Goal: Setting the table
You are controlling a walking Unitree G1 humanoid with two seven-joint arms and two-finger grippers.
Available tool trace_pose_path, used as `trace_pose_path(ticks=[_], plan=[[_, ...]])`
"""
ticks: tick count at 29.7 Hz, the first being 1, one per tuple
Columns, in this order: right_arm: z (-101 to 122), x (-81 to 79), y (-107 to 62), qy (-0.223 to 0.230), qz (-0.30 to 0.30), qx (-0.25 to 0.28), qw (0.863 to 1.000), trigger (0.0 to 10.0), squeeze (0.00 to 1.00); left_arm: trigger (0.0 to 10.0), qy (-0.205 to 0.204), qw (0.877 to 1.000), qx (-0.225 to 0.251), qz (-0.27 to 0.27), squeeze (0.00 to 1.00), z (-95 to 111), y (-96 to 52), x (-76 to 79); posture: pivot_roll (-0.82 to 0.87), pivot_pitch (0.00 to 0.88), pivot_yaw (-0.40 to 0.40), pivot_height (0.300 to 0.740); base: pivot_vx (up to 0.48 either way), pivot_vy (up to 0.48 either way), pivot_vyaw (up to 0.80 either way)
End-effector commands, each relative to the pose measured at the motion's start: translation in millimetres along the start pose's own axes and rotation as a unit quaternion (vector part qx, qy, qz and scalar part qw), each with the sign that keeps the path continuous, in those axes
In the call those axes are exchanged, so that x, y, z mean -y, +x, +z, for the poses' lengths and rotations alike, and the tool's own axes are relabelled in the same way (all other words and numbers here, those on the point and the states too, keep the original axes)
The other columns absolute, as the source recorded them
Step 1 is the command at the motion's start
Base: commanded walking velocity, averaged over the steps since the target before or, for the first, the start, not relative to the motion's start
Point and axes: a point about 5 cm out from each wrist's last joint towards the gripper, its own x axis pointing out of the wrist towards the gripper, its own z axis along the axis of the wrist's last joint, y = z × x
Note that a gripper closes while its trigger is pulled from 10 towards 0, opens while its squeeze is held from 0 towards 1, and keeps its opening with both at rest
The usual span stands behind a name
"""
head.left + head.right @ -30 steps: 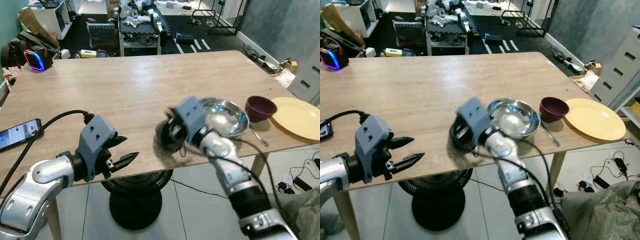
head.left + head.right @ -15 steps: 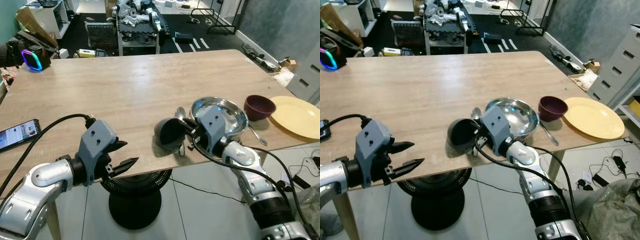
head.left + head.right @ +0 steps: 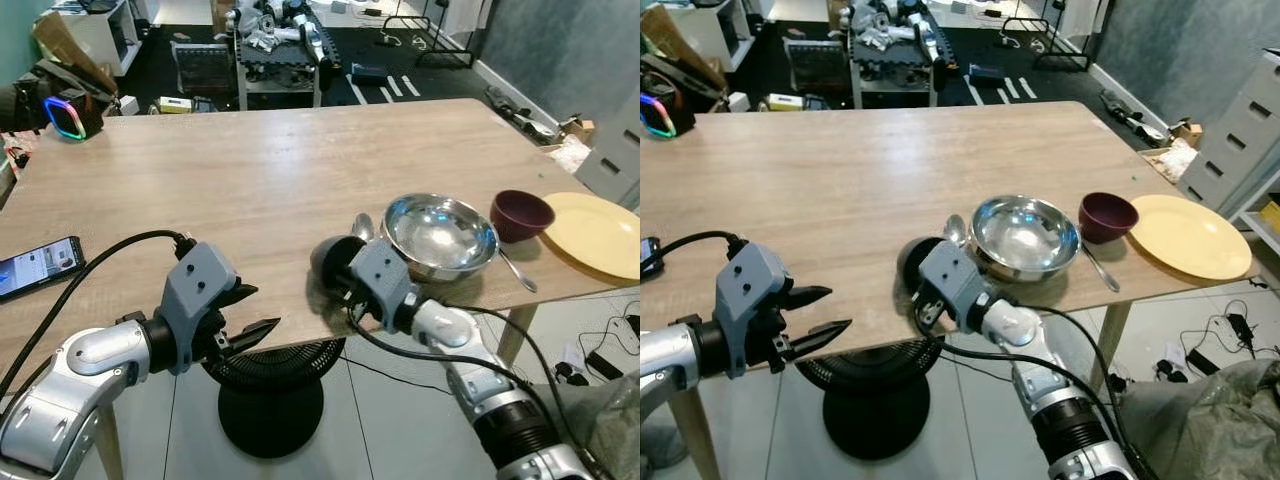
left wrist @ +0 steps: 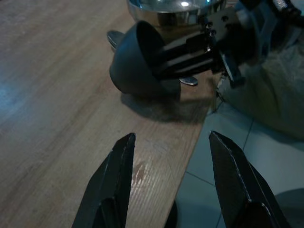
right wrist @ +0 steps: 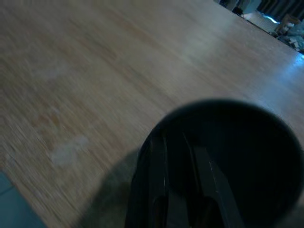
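the right gripper is pinching the rim of the dark bowl, tipped on its side near the table edge beside the steel bowl. it should be rotating the bowl upright before releasing, keeping clear of the spoon. the left gripper is hovering spread and empty off the near edge.

Bare table lies open leftward; steel bowl and spoon crowd the right.

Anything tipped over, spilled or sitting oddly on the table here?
The black bowl lies tipped on its side near the table's front edge, pinched at its rim by the right gripper. Nothing looks spilled.
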Motion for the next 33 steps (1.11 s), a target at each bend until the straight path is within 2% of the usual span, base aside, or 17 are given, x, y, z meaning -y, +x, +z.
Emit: trace_pose_path(ticks=[1,5,11,14,17,20,28,33], plan=[[-0.1,0.7,2.0,0.005,-0.007,0.004,1.000,10.0,0.00,10.0,-0.001,1.000,0.000,-0.005,0.00,0.0,0.1,3.8,0.11,0.064,0.023,0.740,0.000,0.000,0.00],[10.0,8.3,10.0,0.027,-0.040,0.029,0.998,10.0,0.00,10.0,-0.003,1.000,0.002,-0.004,0.00,0.6,0.5,5.2,0.11,0.064,0.020,0.740,0.000,0.000,0.00],[16.7,11.6,20.0,0.013,-0.063,0.037,0.997,10.0,0.00,10.0,-0.003,1.000,0.003,-0.004,0.00,0.6,0.9,6.8,0.12,0.063,0.015,0.740,0.000,0.000,0.00],[19.1,7.7,27.3,0.008,-0.068,0.036,0.997,10.0,0.00,10.0,-0.003,1.000,0.003,-0.002,0.00,0.7,0.6,6.9,0.13,0.062,0.011,0.740,0.000,0.000,0.00],[21.1,-5.1,35.8,-0.006,-0.058,0.036,0.998,10.0,0.00,10.0,-0.003,1.000,0.004,0.003,0.00,1.3,-0.5,7.1,0.14,0.059,0.006,0.740,0.000,0.000,0.00],[20.6,-8.3,37.2,-0.012,-0.055,0.035,0.998,10.0,0.00,10.0,-0.003,1.000,0.003,0.006,0.00,1.1,-1.1,6.9,0.14,0.056,0.004,0.740,0.000,0.000,0.00],[15.7,6.2,36.8,-0.041,-0.100,0.009,0.994,10.0,0.00,10.0,-0.006,1.000,0.004,0.010,0.00,0.2,0.4,7.1,0.12,0.049,0.005,0.740,0.000,0.000,0.00],[23.2,12.0,43.8,-0.064,-0.142,0.011,0.988,10.0,0.00,10.0,-0.007,1.000,0.006,0.010,0.00,1.4,1.9,8.2,0.13,0.048,0.006,0.740,0.000,0.000,0.00]])
